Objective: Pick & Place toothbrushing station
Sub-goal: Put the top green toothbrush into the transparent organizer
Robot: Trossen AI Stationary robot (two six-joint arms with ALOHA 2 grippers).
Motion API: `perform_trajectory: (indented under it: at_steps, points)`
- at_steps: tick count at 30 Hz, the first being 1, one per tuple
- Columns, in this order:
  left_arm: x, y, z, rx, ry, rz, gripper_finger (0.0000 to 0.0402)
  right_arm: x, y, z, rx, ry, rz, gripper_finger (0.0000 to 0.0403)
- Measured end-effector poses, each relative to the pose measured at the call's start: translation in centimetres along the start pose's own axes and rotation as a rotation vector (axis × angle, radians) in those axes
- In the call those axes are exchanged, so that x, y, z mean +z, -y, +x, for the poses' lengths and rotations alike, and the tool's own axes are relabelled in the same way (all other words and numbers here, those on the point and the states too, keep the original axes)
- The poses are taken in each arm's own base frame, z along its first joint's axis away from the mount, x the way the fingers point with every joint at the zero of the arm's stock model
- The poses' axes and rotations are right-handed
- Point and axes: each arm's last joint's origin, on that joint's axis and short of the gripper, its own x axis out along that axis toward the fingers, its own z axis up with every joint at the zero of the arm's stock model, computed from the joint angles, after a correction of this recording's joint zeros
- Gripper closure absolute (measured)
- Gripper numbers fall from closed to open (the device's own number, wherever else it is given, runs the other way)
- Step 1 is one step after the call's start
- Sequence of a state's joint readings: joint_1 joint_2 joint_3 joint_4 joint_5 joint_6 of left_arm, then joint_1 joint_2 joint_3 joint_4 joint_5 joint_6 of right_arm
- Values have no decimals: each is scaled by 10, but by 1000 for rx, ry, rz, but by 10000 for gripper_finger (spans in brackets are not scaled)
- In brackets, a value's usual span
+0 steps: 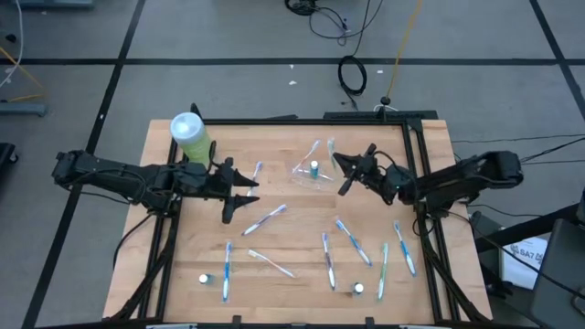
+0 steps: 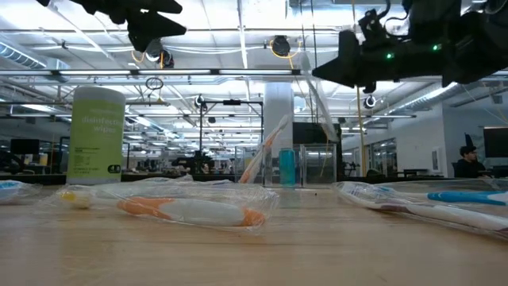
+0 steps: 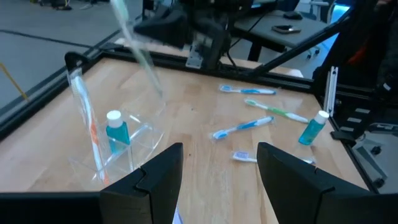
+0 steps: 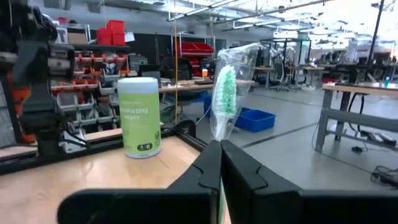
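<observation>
Right pincer (image 1: 345, 171) grips a wrapped green toothbrush (image 4: 223, 98) — handle hidden; left pincer (image 1: 245, 194) is half open.

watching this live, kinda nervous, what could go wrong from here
The right claw pinches only the neck of a wrapped green toothbrush, so it may swing or slip. The clear cup looks light and already holds a brush and a tube; a bump could tip it. The left claw hangs open nearby.

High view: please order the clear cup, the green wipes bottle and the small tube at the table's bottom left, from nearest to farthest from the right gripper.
From the right gripper:
1. Clear cup, just beside it, toward the table's middle.
2. Green wipes bottle, at the far left.
3. Small tube, at the bottom-left corner.
</observation>
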State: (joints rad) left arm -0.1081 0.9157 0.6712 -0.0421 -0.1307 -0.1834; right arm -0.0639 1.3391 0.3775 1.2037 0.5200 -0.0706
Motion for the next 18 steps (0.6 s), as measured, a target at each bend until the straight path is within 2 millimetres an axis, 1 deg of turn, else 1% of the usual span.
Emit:
perform_trajectory:
  at_steps: [4,10,12,15,18]
  points:
    - [1,0,0,-2,13,4,188,-11,-4,6,-1,-6,-26,403]
    - [2,0,0,-3,18,17,188,-19,-9,14,0,-27,-37,403]
    - [2,0,0,-3,19,23,188,-17,-10,16,-3,-1,-39,403]
    - [2,0,0,-3,19,22,188,-7,-13,22,-10,60,-50,403]
    - [2,0,0,-3,19,22,188,-5,-14,25,-10,57,-76,403]
